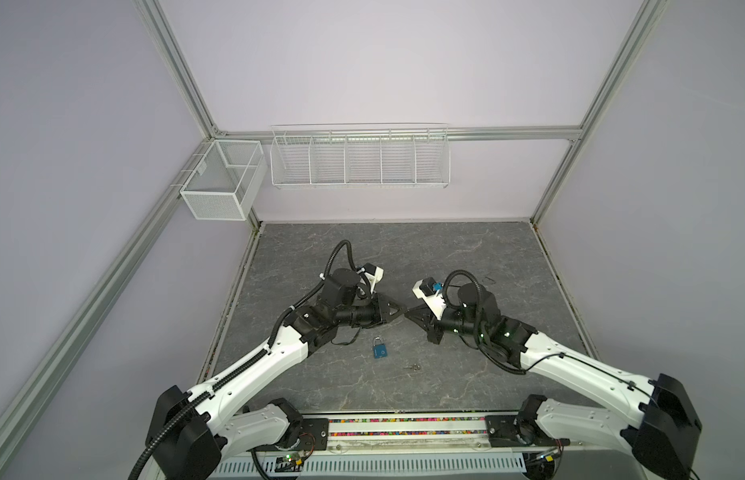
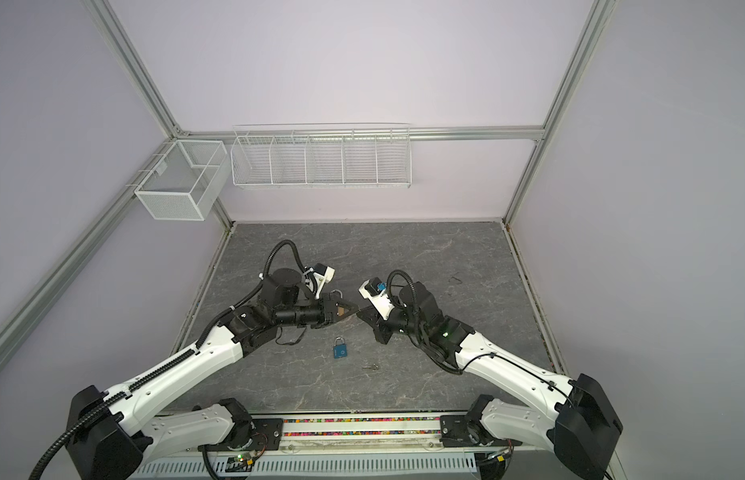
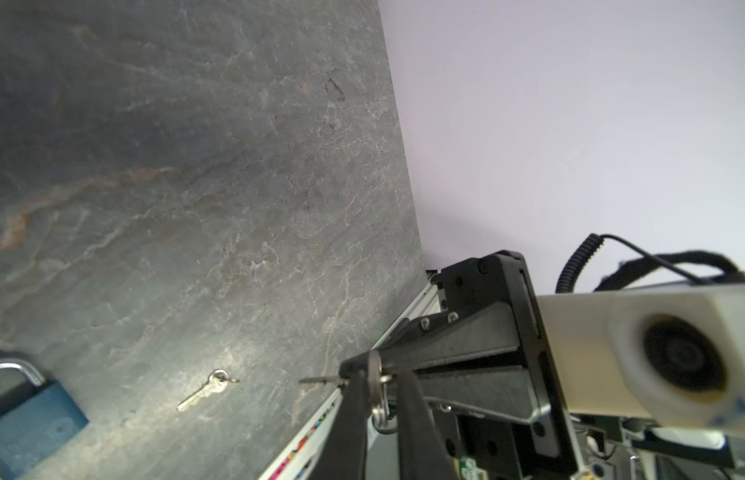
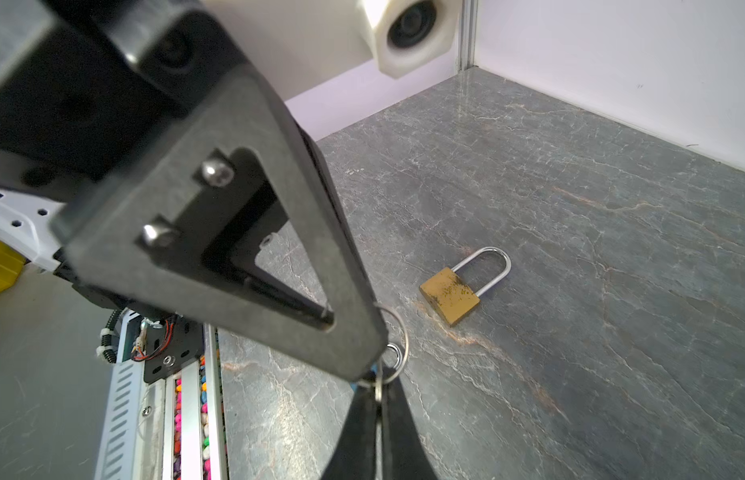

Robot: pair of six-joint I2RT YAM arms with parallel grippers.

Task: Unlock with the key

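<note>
Both grippers meet tip to tip above the middle of the table. My right gripper (image 4: 378,388) (image 1: 410,312) is shut on a small silver key (image 3: 377,386), whose ring (image 4: 398,345) hangs at the fingertips. My left gripper (image 3: 377,374) (image 1: 403,311) stands around the same key with its fingers (image 3: 350,415) slightly apart. The key leans on one finger, with a gap to the other. A gold padlock (image 4: 458,291) (image 2: 342,310) lies flat below the left gripper. A blue padlock (image 1: 380,350) (image 3: 30,424) lies flat nearer the front.
A second key (image 1: 412,366) (image 3: 204,390) lies on the grey slab right of the blue padlock. White wire baskets (image 1: 360,160) hang on the back wall. A rail with coloured beads (image 1: 404,428) runs along the front edge. Walls close in the left, right and back sides.
</note>
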